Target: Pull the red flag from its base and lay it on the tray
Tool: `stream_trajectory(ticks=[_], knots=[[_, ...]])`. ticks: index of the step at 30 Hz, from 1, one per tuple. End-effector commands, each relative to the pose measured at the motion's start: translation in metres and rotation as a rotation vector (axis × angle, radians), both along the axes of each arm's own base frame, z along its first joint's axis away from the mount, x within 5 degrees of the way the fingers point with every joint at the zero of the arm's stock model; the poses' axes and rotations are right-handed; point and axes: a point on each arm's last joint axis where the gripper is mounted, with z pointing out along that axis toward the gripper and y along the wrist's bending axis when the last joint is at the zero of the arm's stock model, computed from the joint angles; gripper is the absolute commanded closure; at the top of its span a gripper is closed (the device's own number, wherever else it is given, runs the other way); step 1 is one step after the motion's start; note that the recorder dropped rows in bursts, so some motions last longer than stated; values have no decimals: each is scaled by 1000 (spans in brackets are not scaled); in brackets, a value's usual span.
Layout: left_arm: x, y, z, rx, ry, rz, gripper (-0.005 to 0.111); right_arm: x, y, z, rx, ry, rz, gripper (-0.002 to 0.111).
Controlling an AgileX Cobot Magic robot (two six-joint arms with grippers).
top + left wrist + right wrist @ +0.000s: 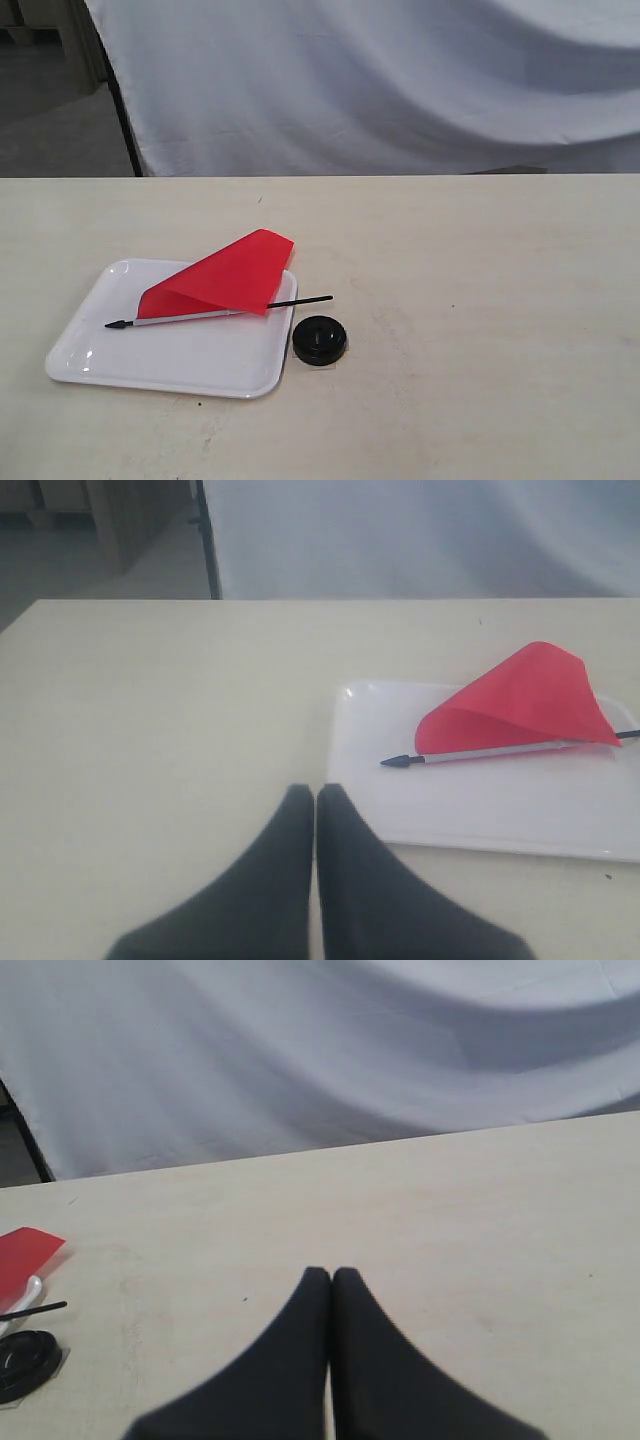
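The red flag (225, 275) lies flat on the white tray (170, 360), its black pointed tip toward the tray's left and its black lower end sticking out past the tray's right rim. The round black base (320, 340) stands on the table just right of the tray, with nothing in its hole. The left wrist view shows the flag (525, 700) on the tray (480, 810); my left gripper (316, 795) is shut and holds nothing, well away from the tray. My right gripper (331, 1278) is shut and holds nothing, well away from the base (25, 1363). Neither gripper shows in the exterior view.
The pale table (480, 300) runs back to a far edge, behind which hangs a white cloth (400, 80). A dark upright post (125, 120) stands at the cloth's left side.
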Motion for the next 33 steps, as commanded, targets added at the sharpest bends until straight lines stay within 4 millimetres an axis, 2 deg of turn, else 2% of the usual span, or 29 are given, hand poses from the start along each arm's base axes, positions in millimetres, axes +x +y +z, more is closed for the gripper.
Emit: stream_trajectory(ticks=[1,5,33], knots=[[0,0,0,-7,-3,-2,105,-1,0,-5,-9,43,3,108],[0,0,0,-7,-3,-2,105,-2,0,-10,-30,101,5,108],[0,0,0,-7,-3,-2,105,-2,0,-10,-23,101,4,108]])
